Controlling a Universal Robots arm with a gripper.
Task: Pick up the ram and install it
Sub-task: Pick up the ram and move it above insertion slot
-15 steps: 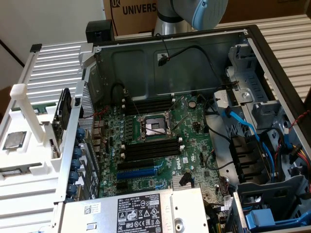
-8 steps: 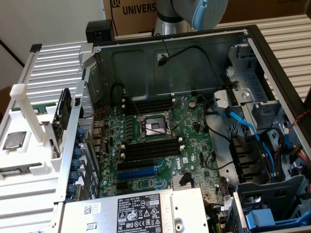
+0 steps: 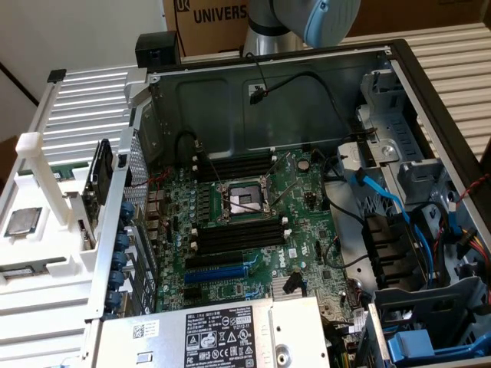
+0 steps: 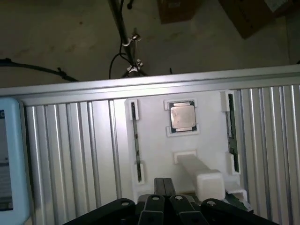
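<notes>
Evidently the jaws are shut on nothing over the white holder (image 4: 154, 140); the ram (image 4: 232, 140) is seated edgewise in its side slot, past the white post (image 4: 206, 180), lengthwise away from them.

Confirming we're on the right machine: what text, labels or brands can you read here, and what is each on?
"UNIVERS": brown cardboard box, remainder hidden behind the grey robot arm.
White sticker on the silver metal cover: print too small to read.
Green motherboard markings: too small to read.
Pale label in the wrist view: blurred, unreadable.
</notes>
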